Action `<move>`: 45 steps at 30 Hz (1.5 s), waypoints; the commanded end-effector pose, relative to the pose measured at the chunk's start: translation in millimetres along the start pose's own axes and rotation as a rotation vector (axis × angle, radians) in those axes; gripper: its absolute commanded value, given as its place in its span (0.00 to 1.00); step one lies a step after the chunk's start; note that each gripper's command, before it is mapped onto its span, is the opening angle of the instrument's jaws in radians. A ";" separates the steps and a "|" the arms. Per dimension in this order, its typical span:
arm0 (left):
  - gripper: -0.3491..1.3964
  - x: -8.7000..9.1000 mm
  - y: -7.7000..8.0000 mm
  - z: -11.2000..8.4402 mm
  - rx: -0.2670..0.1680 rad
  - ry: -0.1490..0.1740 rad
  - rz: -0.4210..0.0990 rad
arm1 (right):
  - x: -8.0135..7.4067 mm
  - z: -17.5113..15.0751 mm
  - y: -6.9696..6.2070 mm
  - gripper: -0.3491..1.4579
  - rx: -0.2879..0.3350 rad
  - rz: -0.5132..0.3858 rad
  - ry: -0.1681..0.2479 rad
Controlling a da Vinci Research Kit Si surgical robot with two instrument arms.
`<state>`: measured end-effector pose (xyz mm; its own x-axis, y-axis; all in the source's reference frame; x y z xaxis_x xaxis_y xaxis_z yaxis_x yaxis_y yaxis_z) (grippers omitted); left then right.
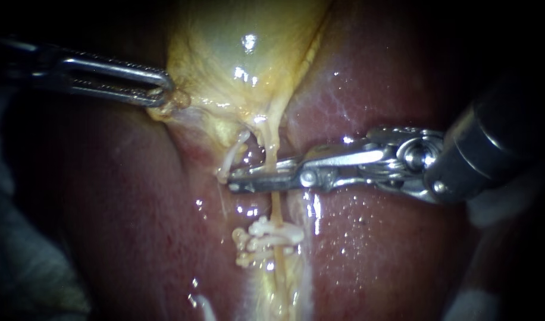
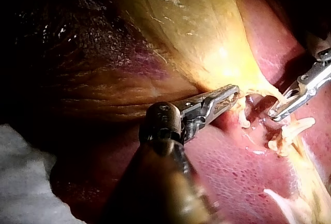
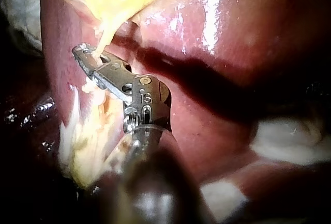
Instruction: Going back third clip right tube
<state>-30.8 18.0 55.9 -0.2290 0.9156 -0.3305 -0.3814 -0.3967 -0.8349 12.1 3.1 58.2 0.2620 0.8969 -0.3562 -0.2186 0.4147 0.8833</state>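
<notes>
My right instrument [image 1: 240,180] comes in from the right and lies across the right tube [image 1: 271,142], a thin yellow strand running down from the gallbladder [image 1: 237,41]. Its jaws are shut on the tube from both sides; no clip shows between them. Two white clips [image 1: 266,235] sit on the same tube just below the jaws. In the right wrist view the jaws [image 3: 85,58] hold the tube [image 3: 103,40] at their tips. My left instrument [image 1: 167,95] is shut on the gallbladder's lower left edge, as the left wrist view [image 2: 231,93] also shows.
A white clip sits beside the right instrument's tip. Dark red liver [image 1: 391,249] lies on both sides of the tubes. White gauze [image 3: 289,136] borders the liver in the right wrist view and lies at the lower left [image 1: 22,267] in the endoscope view.
</notes>
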 end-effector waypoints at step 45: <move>0.00 -0.1 -0.1 -0.3 -0.002 -0.001 0.001 | -4.8 -4.6 3.4 0.47 -0.103 -0.592 0.029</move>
<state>-30.4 17.9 55.9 -0.2303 0.9151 -0.3311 -0.3795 -0.3977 -0.8353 5.2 1.0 61.0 0.3429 0.4990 -0.7959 -0.1300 0.8643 0.4859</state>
